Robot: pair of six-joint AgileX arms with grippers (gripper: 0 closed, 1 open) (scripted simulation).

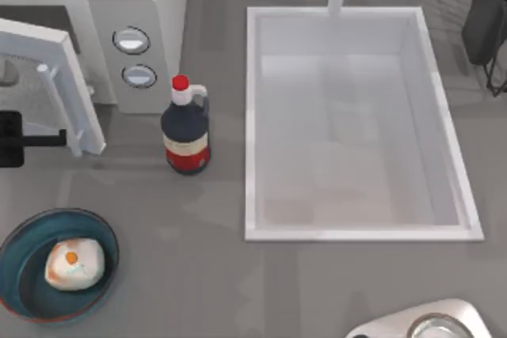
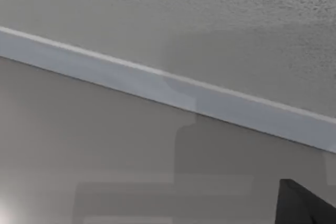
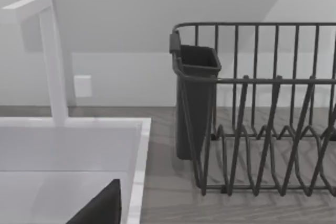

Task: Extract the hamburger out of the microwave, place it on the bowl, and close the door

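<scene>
Sitting in bowl [image 1: 20,271]: hamburger [image 1: 74,263] | door [image 1: 59,85] ajar | left gripper [image 1: 11,140] beside it, fingers' state unclear

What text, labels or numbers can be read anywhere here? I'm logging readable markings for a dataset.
No readable text.
bottle: its cream and red label band carries no legible print.
microwave: the two knobs show no numbers or markings that can be made out.
hamburger, bowl, sink and dish rack: no writing.
</scene>
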